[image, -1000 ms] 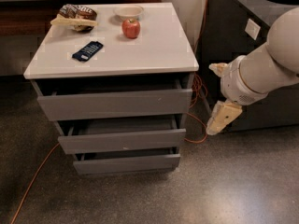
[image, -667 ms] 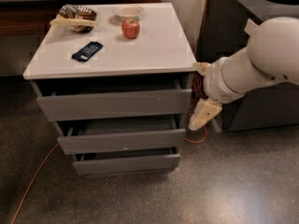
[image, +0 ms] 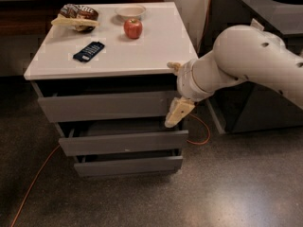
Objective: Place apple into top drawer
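Nearest lies the floor [image: 227,183], dark and speckled, with a thin orange cable [image: 33,183] trailing across it below and to the left of the fingers. Two short grey drawers [image: 123,143] sit under the fingers, flat-fronted and without handles. A dark gap shows above each.

The gripper [image: 169,94] hangs at the right end of the top drawer [image: 104,107], a wide, plain grey front with a shadowed slot above it. Its cream, wedge-shaped fingers [image: 180,111] stand spread apart and hold nothing. The lower one slants down past the drawer front's bottom corner, and only the tip of the upper one peeks out at the table's edge. Whether either touches the drawer cannot be told. The smooth, rounded white arm [image: 236,56] runs off the right border.

Above the fingers spreads the matte white table [image: 142,56]. A flat dark device [image: 88,51] lies up and to the left of them. Beyond them, the round red apple [image: 133,28] rests on the table, just in front of a shallow white bowl [image: 130,11]. A crinkled snack packet [image: 75,17] sits farther left. Right of the fingers stands a dark cabinet [image: 265,13], its round opening cut off at the right.

Since 0.7 s ago the gripper has moved left, from beside the table to the drawer front. The apple has not moved.
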